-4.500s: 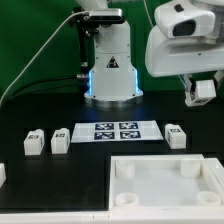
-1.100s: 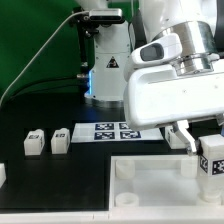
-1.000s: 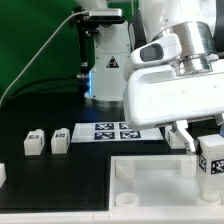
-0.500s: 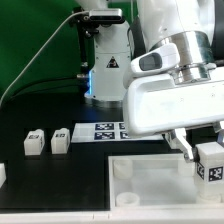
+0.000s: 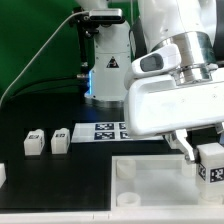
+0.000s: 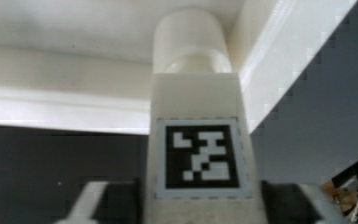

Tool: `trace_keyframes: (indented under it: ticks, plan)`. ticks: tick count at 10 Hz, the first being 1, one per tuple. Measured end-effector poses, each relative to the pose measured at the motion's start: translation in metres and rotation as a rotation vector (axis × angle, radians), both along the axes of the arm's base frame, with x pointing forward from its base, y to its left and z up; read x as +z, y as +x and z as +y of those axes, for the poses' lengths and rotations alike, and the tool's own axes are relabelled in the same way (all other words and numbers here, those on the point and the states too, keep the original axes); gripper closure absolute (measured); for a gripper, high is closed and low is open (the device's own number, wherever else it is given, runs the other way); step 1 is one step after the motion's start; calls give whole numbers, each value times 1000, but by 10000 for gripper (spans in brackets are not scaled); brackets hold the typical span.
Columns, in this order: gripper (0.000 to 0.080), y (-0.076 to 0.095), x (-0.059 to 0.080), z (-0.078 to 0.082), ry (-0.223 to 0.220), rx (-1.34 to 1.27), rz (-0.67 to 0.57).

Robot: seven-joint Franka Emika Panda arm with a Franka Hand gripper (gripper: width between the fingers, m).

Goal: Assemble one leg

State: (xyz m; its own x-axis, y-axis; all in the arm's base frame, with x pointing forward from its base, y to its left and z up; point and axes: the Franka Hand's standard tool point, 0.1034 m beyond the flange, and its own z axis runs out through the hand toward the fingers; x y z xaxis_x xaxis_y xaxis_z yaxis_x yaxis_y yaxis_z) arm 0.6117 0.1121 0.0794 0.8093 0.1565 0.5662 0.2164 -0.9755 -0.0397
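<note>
My gripper (image 5: 207, 157) is shut on a leg (image 5: 211, 166), a small white block with a black-and-white tag. It holds the leg over the near right corner of the white square panel (image 5: 150, 190), at the exterior view's right. In the wrist view the leg (image 6: 197, 110) stands between the two fingers (image 6: 83, 206), with its tag facing the camera and its rounded peg end pointing away toward the white panel (image 6: 60, 70). Two more legs (image 5: 35, 142) (image 5: 61, 139) lie on the black table at the exterior view's left.
The marker board (image 5: 112, 130) lies behind the panel. The robot base (image 5: 105, 65) stands at the back. Another white piece (image 5: 2, 173) shows at the exterior view's left edge. Raised corner sockets (image 5: 125, 168) stand on the panel.
4.5 s ago the gripper hung high and already held the leg. Now the leg is still held. Over the last second it has sunk slightly toward the panel.
</note>
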Motion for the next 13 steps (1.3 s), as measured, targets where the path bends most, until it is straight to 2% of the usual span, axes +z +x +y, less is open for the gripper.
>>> trace_keyframes:
  ticks: [1, 2, 5, 11, 12, 13]
  plan:
    - [333, 0, 0, 0, 0, 0, 0]
    - [193, 0, 0, 0, 0, 0, 0]
    - [152, 0, 0, 0, 0, 0, 1]
    - [150, 0, 0, -1, -1, -1, 3]
    - [150, 0, 4, -1, -5, 1, 58]
    - [150, 5, 20, 1, -9, 8, 107]
